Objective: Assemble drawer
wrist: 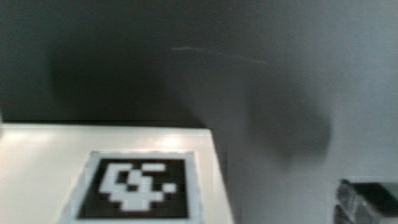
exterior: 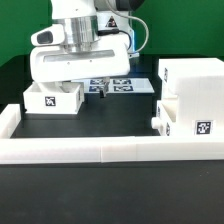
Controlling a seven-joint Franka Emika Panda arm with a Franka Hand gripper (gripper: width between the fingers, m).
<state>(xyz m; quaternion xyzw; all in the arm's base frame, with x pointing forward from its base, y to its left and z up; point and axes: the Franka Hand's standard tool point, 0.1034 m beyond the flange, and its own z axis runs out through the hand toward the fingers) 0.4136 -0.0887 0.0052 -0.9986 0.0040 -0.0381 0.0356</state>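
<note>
The drawer's tall white housing (exterior: 192, 80) stands at the exterior view's right. A small tray (exterior: 178, 115) with a front knob and a tag sticks out of its lower part. The other small tray (exterior: 52, 98), with a tag on its face, lies loose on the dark table at the exterior view's left. My gripper (exterior: 99, 92) hangs low over the loose tray's right wall, holding nothing. In the wrist view one dark fingertip (wrist: 366, 202) shows at the edge, so the jaws stand wide apart. A white tagged surface (wrist: 139, 186) lies beside it; I cannot tell which part it is.
The marker board (exterior: 118, 84) lies flat just behind the gripper. A low white wall strip (exterior: 100, 150) borders the table's front and runs up the exterior view's left side (exterior: 10, 120).
</note>
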